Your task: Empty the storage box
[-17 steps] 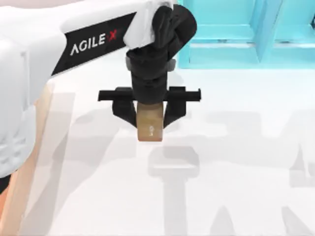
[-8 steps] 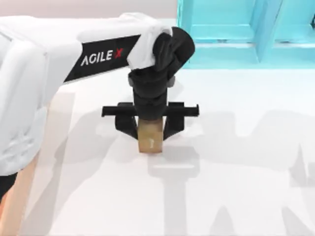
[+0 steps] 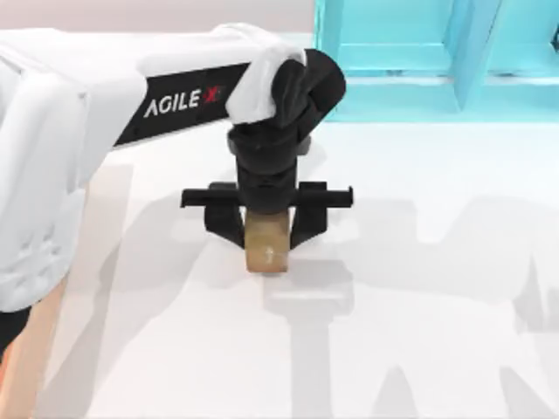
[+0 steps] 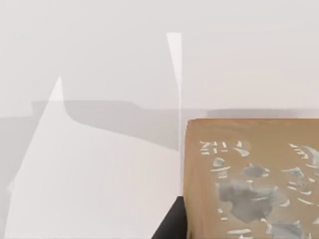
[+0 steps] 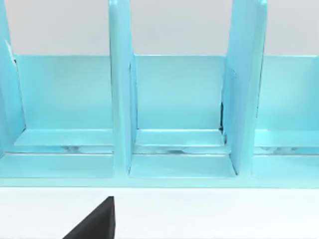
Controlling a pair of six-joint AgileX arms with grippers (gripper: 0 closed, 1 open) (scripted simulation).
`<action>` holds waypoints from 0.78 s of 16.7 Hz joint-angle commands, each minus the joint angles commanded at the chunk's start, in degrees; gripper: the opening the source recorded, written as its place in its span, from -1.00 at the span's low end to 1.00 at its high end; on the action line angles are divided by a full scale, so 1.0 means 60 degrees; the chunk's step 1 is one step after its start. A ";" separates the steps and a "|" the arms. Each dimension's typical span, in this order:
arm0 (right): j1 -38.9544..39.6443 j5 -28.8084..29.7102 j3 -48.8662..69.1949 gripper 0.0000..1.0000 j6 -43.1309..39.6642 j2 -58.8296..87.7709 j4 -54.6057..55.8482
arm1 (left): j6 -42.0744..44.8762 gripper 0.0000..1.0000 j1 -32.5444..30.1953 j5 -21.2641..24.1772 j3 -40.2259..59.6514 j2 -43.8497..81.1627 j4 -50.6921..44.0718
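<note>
The white tabletop (image 3: 419,288) takes up most of the top view, crossed by soft grey shadows of the arms. Over its left half reaches the white left arm (image 3: 52,157) with a black panel lettered AGILEX, coming in from the left edge of the frame and ending in a black wrist near the middle.

Along the upper right of the top view stands the turquoise shelf unit (image 3: 410,61), its flat base and upright dividers close behind the wrist but apart from it. The right wrist view looks straight into that shelf (image 5: 174,99), with three open compartments between tall turquoise partitions; a black corner of the right arm's own hardware sits at the lower edge there, and I cannot tell how the right gripper's fingers stand.

At the far left edge of the top view, a strip of the light orange-brown wooden storage box (image 3: 35,358) shows, mostly covered by the left arm.

The black two-finger left gripper (image 3: 266,229) sits near the centre of the frame, its fingers pinching a small tan cube (image 3: 265,249) from either side. In the left wrist view the cube (image 4: 249,179) shows a worn grey print on its face.
</note>
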 joint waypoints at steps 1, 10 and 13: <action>0.0000 0.0000 0.0000 1.00 0.0000 0.0000 0.0000 | 0.0000 -0.10 0.0000 0.0000 0.0000 0.0000 0.0000; 0.0000 0.0000 0.0000 1.00 0.0000 0.0000 0.0000 | 0.0000 1.00 0.0000 0.0000 0.0000 0.0000 0.0000; 0.0000 0.0000 0.0000 1.00 0.0000 0.0000 0.0000 | 0.0000 1.00 0.0000 0.0000 0.0000 0.0000 0.0000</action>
